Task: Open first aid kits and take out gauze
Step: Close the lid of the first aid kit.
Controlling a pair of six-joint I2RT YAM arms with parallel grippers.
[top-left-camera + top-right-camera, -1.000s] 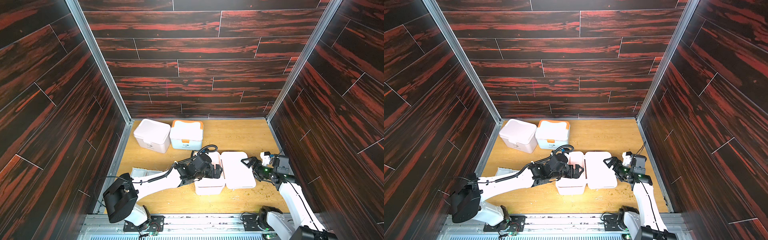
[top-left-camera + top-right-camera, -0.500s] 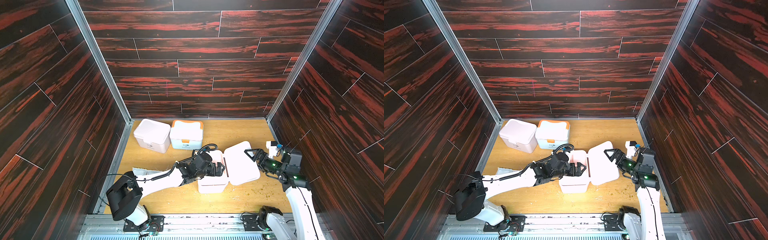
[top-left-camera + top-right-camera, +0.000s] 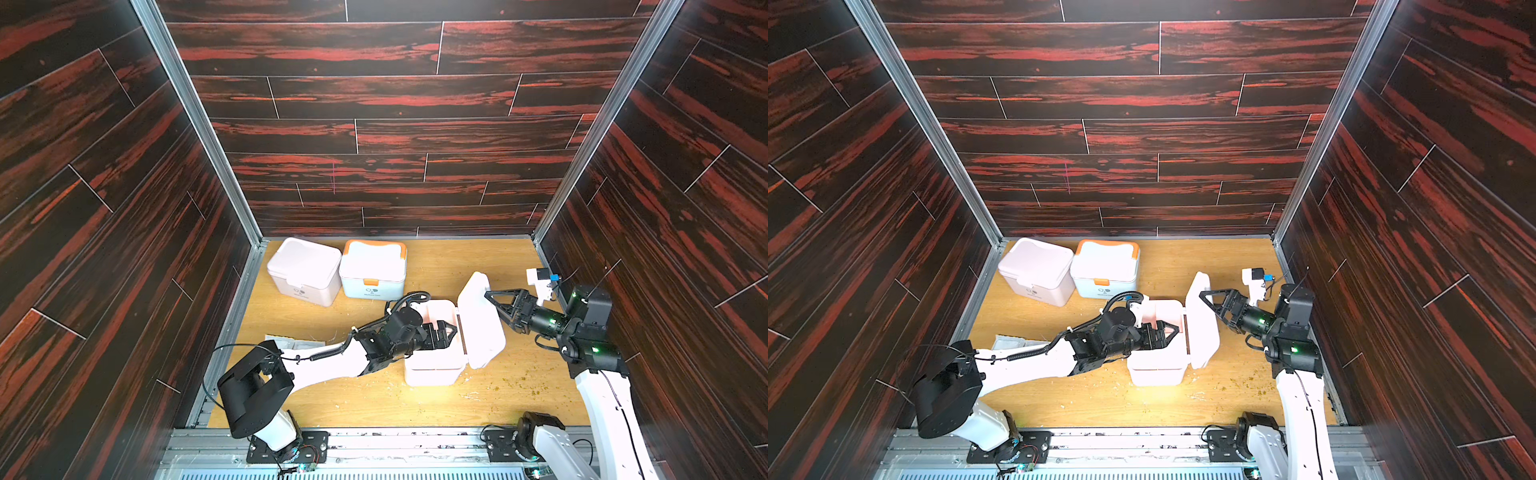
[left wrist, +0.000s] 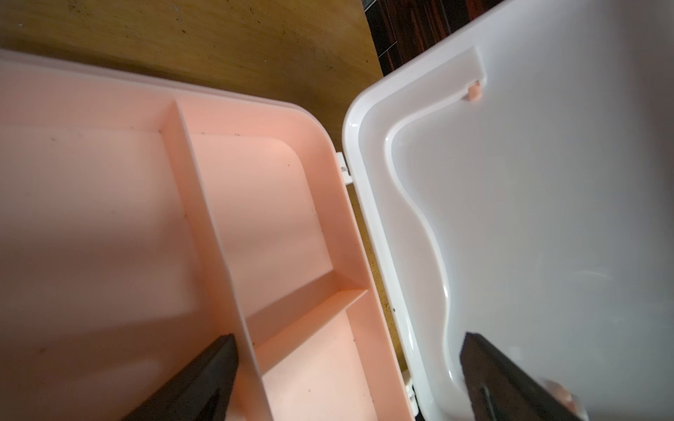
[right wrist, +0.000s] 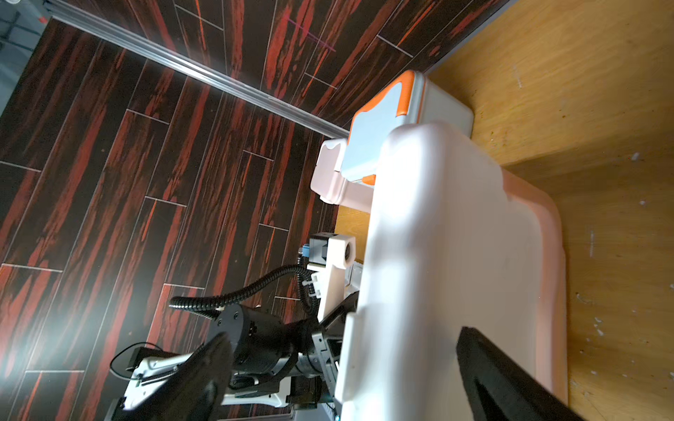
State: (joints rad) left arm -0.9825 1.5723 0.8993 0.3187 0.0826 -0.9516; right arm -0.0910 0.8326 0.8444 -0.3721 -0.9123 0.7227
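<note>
The lid [image 3: 482,328] of the near first aid kit [image 3: 432,365], which lay flat open to the right a second ago and was half tilted shortly after, is now raised almost upright on its hinge, in both top views. It stands between the kit's pink tray [image 4: 255,218] and the right claw [image 3: 496,305]. That claw has been carried farther back and higher along the lid's outer face; its fingers are spread wide with the lid's edge between them, and nothing is clamped. The left claw [image 3: 446,334] is kept where it was, over the tray, and is likewise spread wide and empty. The tray compartments seen from the left wrist hold nothing.

Two closed kits, one pinkish white [image 3: 305,270] and one with orange trim [image 3: 374,266], are unmoved at the far left of the worktop [image 3: 457,257]. Flat pale gauze packets [image 3: 295,343] lie unmoved left of the open kit, partly hidden by the left arm.
</note>
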